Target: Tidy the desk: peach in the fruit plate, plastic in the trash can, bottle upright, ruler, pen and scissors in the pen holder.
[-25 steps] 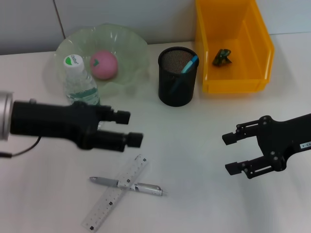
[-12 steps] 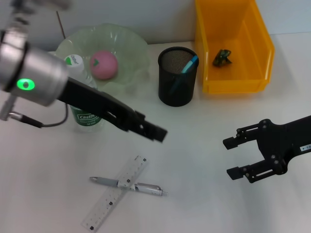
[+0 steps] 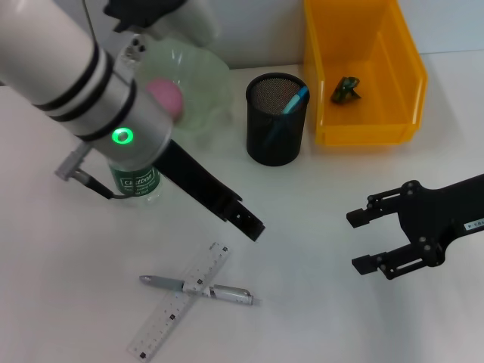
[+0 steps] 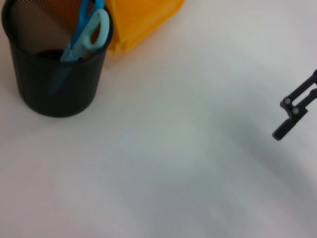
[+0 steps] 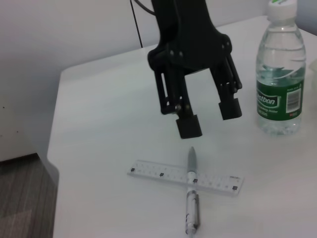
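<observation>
Crossing a flat ruler [image 3: 179,310], the slim pen [image 3: 200,289] lies below the spread left gripper [image 5: 210,118].

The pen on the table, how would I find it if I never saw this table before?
Start at the black mesh pen holder at the back, then come toward the near edge of the white table. The pen lies there flat, across a clear ruler, making an X. It is the thin silver and white one; the ruler is wide and flat.
</observation>
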`<act>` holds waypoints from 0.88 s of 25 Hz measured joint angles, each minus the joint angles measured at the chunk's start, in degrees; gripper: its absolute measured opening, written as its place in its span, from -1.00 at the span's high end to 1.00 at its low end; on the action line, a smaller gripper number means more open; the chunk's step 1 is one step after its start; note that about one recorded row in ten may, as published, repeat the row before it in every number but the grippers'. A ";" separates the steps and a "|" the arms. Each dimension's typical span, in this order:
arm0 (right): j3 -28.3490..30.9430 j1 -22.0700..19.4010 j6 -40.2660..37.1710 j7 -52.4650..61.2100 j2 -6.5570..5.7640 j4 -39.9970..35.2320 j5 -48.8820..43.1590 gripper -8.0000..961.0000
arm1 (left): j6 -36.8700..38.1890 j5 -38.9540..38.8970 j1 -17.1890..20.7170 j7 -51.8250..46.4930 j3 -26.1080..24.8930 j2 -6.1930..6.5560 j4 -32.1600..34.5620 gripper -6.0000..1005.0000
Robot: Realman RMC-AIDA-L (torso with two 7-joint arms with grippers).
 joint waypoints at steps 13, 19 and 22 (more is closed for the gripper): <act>-0.57 1.79 1.68 -0.18 0.14 -0.24 -1.27 -0.54 | -7.30 2.72 -3.45 -4.08 2.55 -0.11 -9.85 -0.59; -0.61 3.00 2.46 -0.63 0.87 -0.15 -5.09 -0.54 | -8.33 3.05 -3.49 -3.80 4.20 -0.12 -10.67 -0.59; -0.24 3.61 2.90 -0.77 1.54 0.00 -7.25 -0.54 | -9.35 3.14 -3.45 -3.71 4.91 -0.12 -11.58 -0.59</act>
